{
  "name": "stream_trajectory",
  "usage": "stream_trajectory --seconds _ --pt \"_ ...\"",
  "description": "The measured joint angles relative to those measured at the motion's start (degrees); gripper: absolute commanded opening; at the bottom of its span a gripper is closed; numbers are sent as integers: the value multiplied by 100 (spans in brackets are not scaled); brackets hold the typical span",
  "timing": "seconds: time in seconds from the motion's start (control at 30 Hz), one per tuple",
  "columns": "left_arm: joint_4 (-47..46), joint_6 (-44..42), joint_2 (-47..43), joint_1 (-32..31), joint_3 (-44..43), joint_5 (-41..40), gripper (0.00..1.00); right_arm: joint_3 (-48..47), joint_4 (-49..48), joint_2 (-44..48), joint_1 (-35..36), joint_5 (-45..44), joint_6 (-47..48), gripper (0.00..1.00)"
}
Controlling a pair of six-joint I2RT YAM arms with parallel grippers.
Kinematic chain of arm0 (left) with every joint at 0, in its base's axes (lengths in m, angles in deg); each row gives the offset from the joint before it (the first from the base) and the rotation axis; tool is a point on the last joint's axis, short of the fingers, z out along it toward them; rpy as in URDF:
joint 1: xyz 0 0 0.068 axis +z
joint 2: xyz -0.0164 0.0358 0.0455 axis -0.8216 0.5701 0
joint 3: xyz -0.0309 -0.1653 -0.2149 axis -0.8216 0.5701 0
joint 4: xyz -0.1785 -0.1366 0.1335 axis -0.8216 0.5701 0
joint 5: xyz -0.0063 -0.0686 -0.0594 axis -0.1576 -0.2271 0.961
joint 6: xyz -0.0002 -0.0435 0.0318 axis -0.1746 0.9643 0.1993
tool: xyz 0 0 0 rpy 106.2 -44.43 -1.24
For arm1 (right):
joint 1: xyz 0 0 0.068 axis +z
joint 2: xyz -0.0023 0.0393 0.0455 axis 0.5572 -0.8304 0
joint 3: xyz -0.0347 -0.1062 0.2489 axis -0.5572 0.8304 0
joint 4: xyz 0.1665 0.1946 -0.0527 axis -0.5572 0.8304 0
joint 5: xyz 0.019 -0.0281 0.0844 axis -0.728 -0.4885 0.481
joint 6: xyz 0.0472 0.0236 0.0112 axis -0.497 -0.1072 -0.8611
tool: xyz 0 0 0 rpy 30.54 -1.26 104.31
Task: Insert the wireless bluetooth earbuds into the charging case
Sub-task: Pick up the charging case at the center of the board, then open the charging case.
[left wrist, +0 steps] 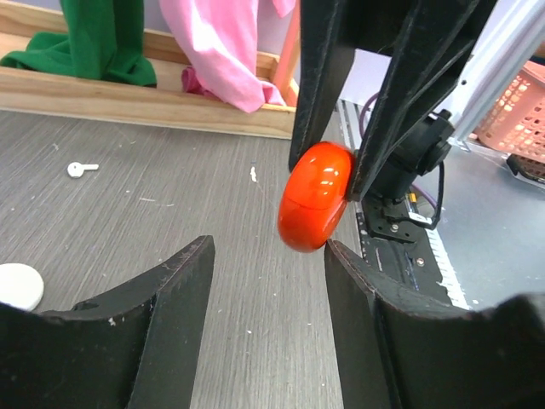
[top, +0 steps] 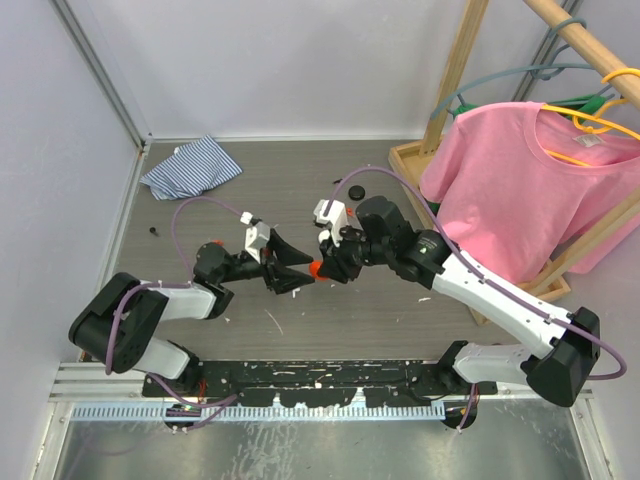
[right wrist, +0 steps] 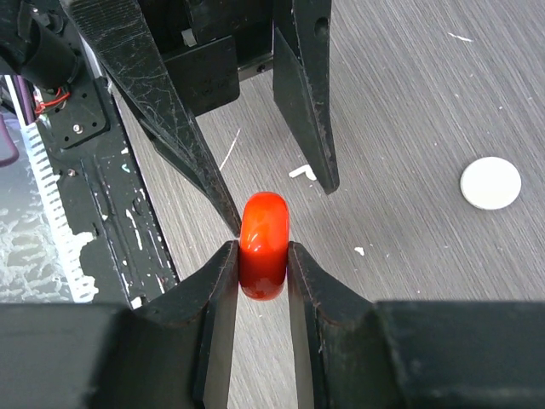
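My right gripper (right wrist: pixel 262 249) is shut on a glossy red round charging case (right wrist: pixel 263 237), held on edge above the table, lid closed. My left gripper (left wrist: pixel 268 247) faces it, open; its right fingertip (left wrist: pixel 338 256) touches the red case (left wrist: pixel 315 196), while the left finger stands well apart. From above, both grippers meet at the case (top: pixel 315 268) over the table's middle. One white earbud (left wrist: pixel 83 169) lies on the table farther off. Red and black earbuds show too.
A white round case (right wrist: pixel 490 182) lies on the table to one side, a black round case (top: pixel 357 192) farther back. Striped cloth (top: pixel 190 165) sits at the back left. A wooden rack (top: pixel 412 172) with a pink shirt (top: pixel 520 190) stands on the right.
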Motion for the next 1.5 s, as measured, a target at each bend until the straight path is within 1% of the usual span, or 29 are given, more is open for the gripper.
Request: stream_trajectory --seconds 0.33,0.5,0.83,1.0,1.2,1.5 --pt "-199 227 -70 0 -2 179 44 179 -328 9 2 212 151 8" --pt "-225 293 -103 0 -11 205 42 282 -516 57 2 219 170 7" --pt "-238 452 -138 0 -92 313 36 592 -898 433 2 210 175 7" --pt "-240 540 -240 0 -109 372 33 654 -1032 472 2 245 175 7" --pt "-238 601 -245 4 -122 417 30 719 -1169 472 2 284 175 7" --pt "-229 739 -236 33 -214 507 33 752 -1274 518 0 297 175 7"
